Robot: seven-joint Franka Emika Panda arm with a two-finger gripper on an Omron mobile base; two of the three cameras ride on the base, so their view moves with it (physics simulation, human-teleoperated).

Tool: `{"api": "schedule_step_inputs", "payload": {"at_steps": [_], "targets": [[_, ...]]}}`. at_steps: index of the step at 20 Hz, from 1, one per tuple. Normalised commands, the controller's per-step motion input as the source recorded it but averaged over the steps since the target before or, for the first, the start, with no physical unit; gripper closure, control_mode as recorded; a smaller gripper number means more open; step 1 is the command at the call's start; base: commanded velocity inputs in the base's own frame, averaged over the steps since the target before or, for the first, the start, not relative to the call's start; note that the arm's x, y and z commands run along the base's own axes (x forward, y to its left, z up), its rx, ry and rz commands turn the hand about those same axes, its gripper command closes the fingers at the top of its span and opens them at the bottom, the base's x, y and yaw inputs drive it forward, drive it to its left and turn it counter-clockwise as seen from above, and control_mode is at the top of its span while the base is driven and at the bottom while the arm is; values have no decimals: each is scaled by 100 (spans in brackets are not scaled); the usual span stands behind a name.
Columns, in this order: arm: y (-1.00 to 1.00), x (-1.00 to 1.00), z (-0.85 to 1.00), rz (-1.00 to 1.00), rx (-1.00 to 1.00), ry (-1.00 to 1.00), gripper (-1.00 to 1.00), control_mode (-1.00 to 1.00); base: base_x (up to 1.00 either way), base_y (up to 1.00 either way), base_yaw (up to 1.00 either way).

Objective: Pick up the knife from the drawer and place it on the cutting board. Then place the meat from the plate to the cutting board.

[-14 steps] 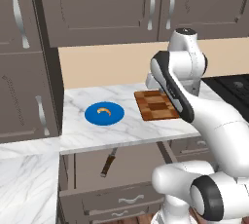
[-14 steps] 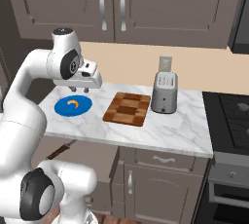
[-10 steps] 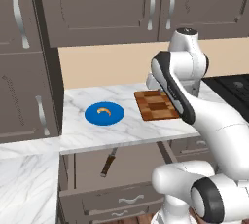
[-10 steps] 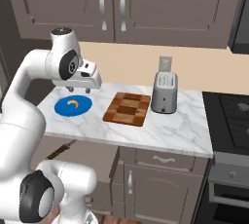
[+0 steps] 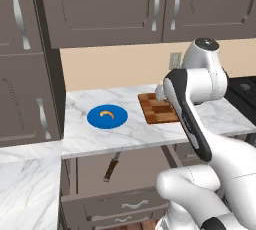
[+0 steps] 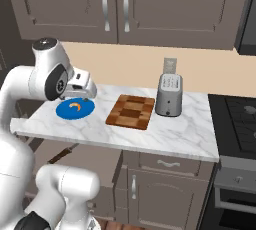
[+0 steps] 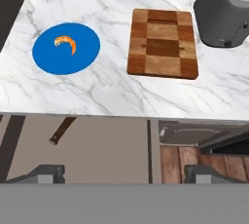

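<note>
From above the counter's front edge, my gripper [image 7: 125,174] looks down with its jaws wide open and nothing between the fingertips [image 7: 46,173]. The blue plate [image 7: 66,48] carries the small orange meat [image 7: 65,43]. To its right lies the checkered cutting board [image 7: 163,43], bare. Below the counter the drawer [image 7: 107,150] stands open, and the knife [image 7: 63,129] shows its dark handle there, the blade hidden under the counter edge. From the left base I see the knife [image 5: 111,166] in the drawer [image 5: 140,164], the plate [image 5: 107,116] and the board [image 5: 159,108], partly behind my arm.
A grey toaster [image 6: 169,95] stands right of the cutting board [image 6: 131,111], against the back wall. A stove top [image 6: 237,116] borders the counter on the right. Wall cabinets [image 6: 115,4] hang above, and narrower drawer fronts [image 5: 131,205] sit below the open drawer.
</note>
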Motion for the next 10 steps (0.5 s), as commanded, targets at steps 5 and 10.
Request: {"api": "schedule_step_inputs", "payload": {"at_steps": [5, 10], "targets": [[3, -59, 0, 0, -1, -12, -100, -100, 0, 0, 0], [0, -41, 0, 0, 0, -6, -100, -100, 0, 0, 0]]}}
